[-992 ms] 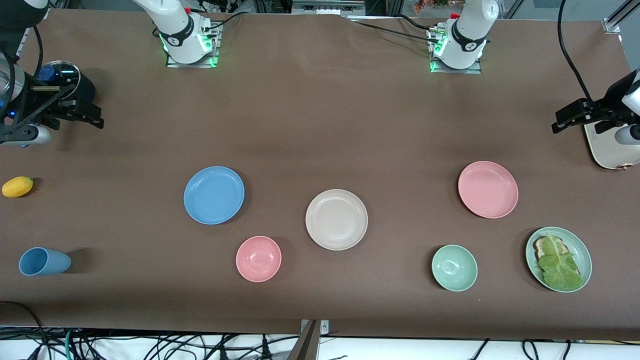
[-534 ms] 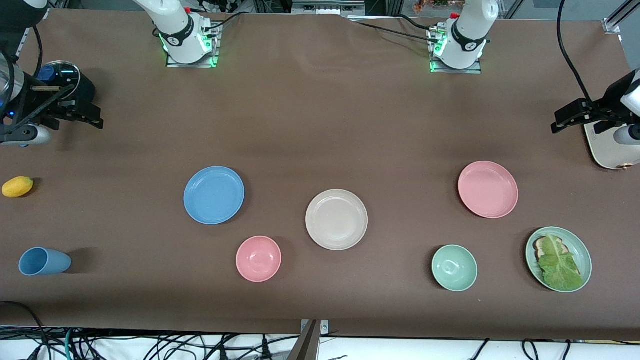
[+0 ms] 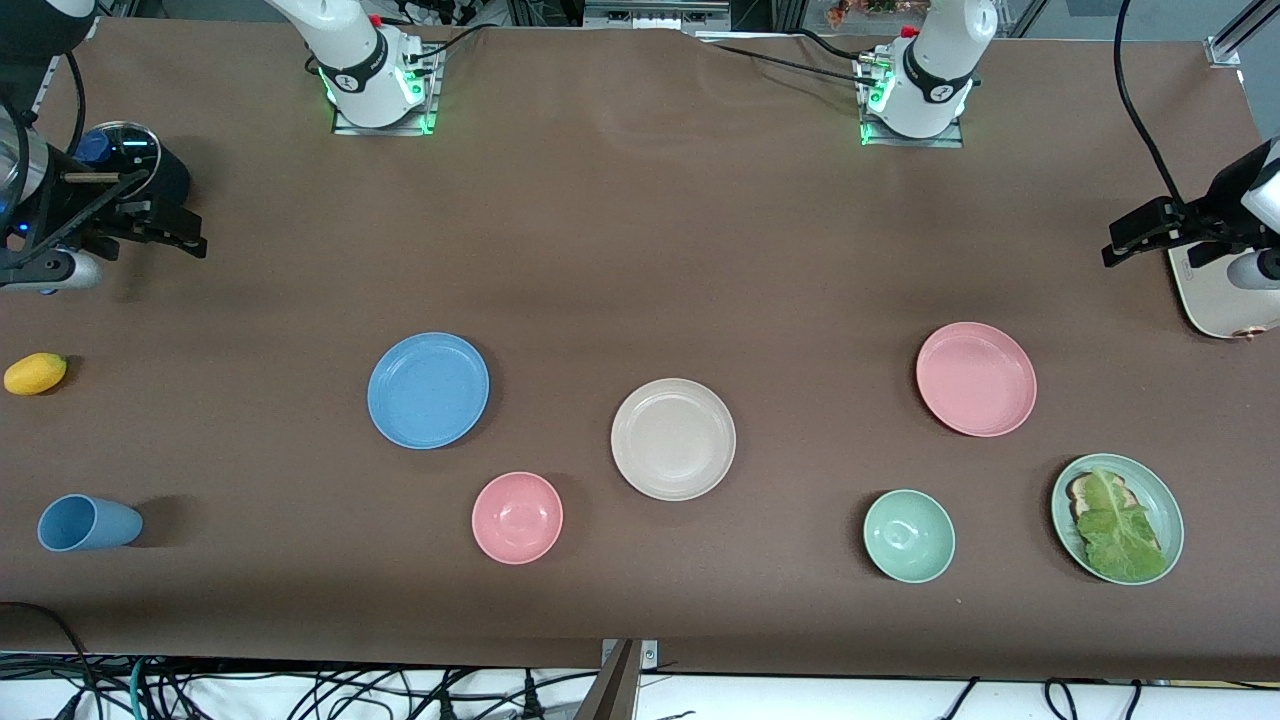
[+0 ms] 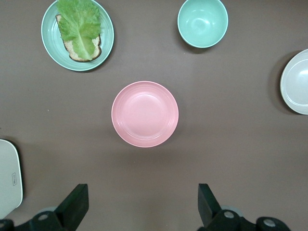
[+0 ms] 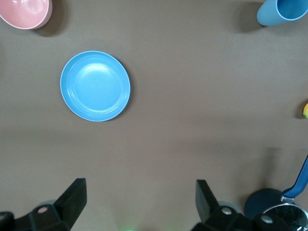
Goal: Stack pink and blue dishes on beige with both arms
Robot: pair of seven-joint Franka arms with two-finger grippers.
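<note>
We see our left gripper (image 4: 139, 207) up in the air at the left arm's end of the table. Its two black fingers (image 4: 74, 204) are spread wide apart. They hold nothing and touch nothing. From the left wrist view, the pink plate (image 4: 145, 113) lies flat on the brown table (image 3: 640, 250) with its rim up.

Our right gripper (image 5: 139, 204) is up in the air at the right arm's end of the table. Its fingers (image 5: 72, 202) are spread wide too, and they hold nothing. The blue plate (image 5: 95, 85) lies flat on the table in the right wrist view.

The beige plate (image 3: 673, 438) sits in the middle, between the blue plate and the pink plate. No plate touches another one, and nothing lies on the beige plate.

A small pink bowl (image 3: 517, 517) sits nearer to the front camera than the blue plate. A green bowl (image 3: 909, 535) sits nearer than the pink plate. Beside it is a green plate (image 3: 1166, 500) with a leaf on bread. A blue cup (image 3: 88, 522) lies on its side, and a yellow fruit (image 3: 35, 373) lies farther back from it. A dark pan (image 5: 274, 207) sits near the right gripper.
</note>
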